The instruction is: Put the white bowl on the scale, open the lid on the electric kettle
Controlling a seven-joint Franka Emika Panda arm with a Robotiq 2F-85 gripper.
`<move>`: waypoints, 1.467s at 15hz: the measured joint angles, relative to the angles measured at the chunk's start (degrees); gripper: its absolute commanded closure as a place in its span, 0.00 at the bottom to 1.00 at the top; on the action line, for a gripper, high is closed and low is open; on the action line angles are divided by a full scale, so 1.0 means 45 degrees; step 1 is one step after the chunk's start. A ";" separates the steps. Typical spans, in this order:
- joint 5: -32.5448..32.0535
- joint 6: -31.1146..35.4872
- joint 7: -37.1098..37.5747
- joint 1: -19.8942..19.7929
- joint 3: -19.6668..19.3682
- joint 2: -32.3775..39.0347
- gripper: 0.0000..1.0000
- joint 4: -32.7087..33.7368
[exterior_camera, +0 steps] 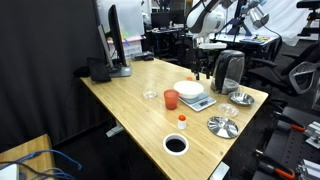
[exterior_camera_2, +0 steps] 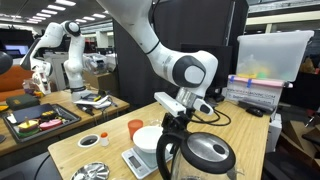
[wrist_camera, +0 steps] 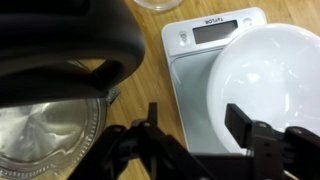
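Note:
The white bowl (wrist_camera: 265, 75) sits on the scale (wrist_camera: 190, 85); both also show in the exterior views, bowl (exterior_camera: 186, 89) (exterior_camera_2: 148, 138) and scale (exterior_camera: 199, 102) (exterior_camera_2: 133, 162). The tall electric kettle (exterior_camera: 230, 70) (exterior_camera_2: 195, 155) stands right next to the scale, with its greyish lid (exterior_camera_2: 210, 152) (wrist_camera: 40, 135) down on its mouth. My gripper (wrist_camera: 195, 125) (exterior_camera_2: 178, 110) is open and empty. It hovers beside the kettle's handle and above the near part of the scale. One finger is by the kettle and the other is over the bowl's rim.
An orange cup (exterior_camera: 171, 99) (exterior_camera_2: 135, 127) stands beside the bowl. A ribbed metal plate (exterior_camera: 222, 126) (exterior_camera_2: 92, 172), a small red-topped item (exterior_camera: 182, 119) and small glass dishes (exterior_camera: 150, 95) lie on the wooden table (exterior_camera: 130, 100), which has a white-rimmed hole in its top.

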 measured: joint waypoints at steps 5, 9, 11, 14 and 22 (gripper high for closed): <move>-0.0588 0.0342 0.0173 0.0057 -0.0230 -0.0180 0.00 0.0180; -0.1835 0.0284 0.0415 0.0717 -0.0200 -0.1489 0.00 0.0162; -0.2332 0.0246 0.0412 0.1066 -0.0127 -0.2275 0.00 -0.0071; -0.2792 0.0229 0.0384 0.1353 0.0032 -0.3279 0.00 -0.0690; -0.3659 0.0312 0.0834 0.1749 0.0198 -0.4642 0.33 -0.1780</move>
